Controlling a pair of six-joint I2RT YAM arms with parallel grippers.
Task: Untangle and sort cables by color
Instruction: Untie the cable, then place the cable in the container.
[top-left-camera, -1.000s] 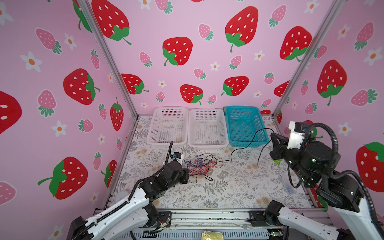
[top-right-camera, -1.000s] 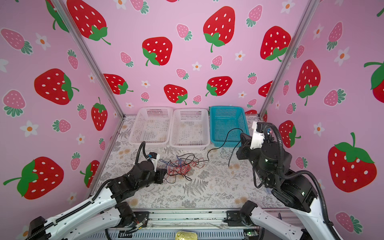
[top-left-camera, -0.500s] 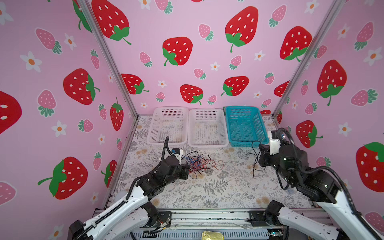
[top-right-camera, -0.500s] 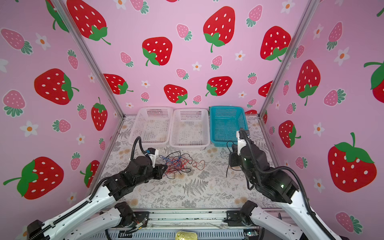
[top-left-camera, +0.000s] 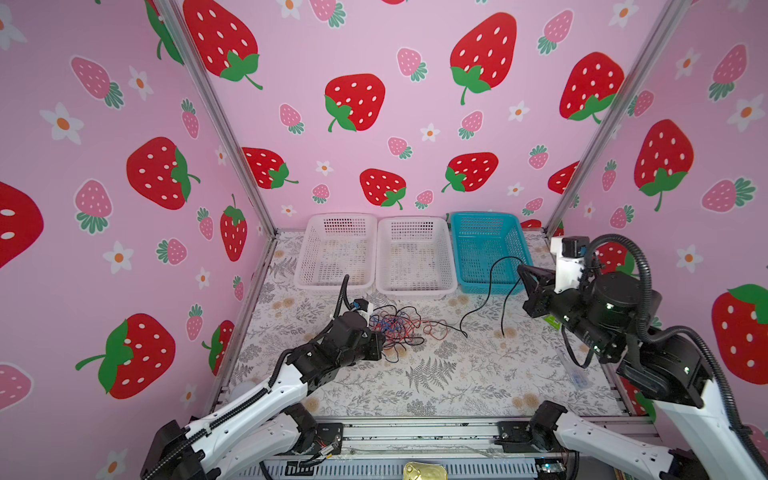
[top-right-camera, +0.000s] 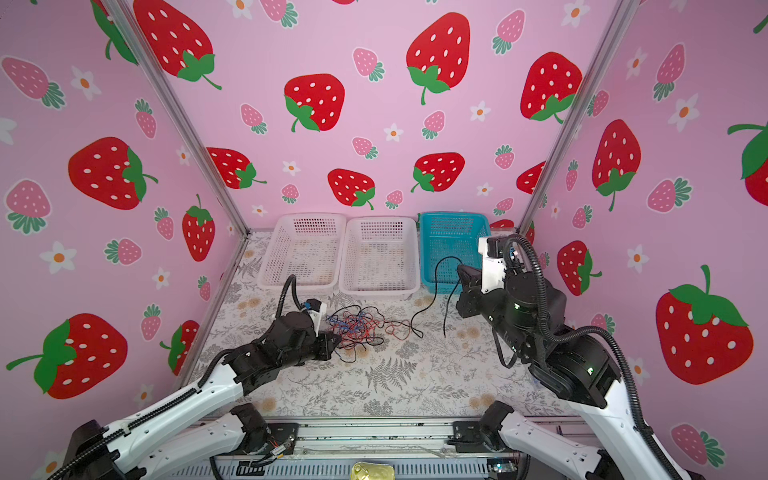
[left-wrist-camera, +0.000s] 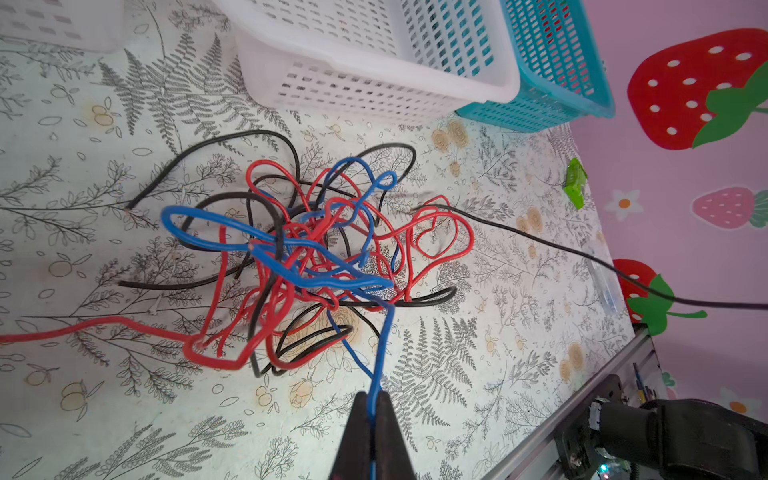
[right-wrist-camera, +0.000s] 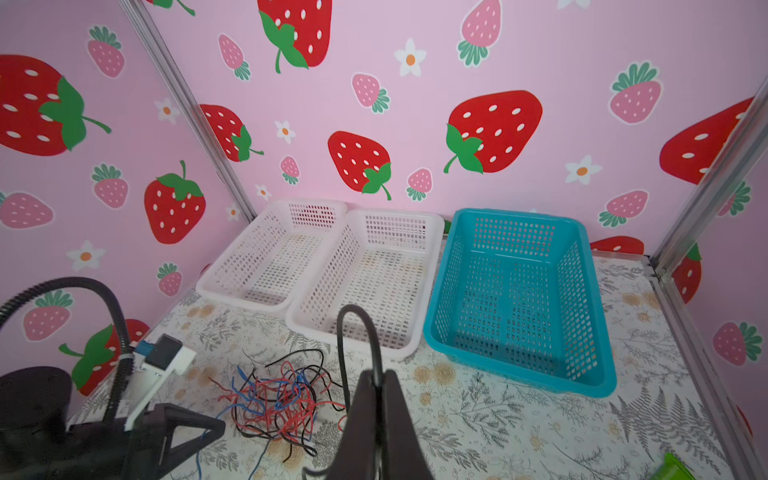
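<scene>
Here, strawberry-walled fern-print table (top-left-camera: 478, 386); left gripper (left-wrist-camera: 372, 409) pinches blue cable (left-wrist-camera: 385, 332), right gripper (right-wrist-camera: 377, 384) black cable (right-wrist-camera: 341, 332)

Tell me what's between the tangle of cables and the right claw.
A black cable runs from the edge of the tangle, arching up into the shut right claw; under it the floral mat is bare. Both top views show it.
</scene>
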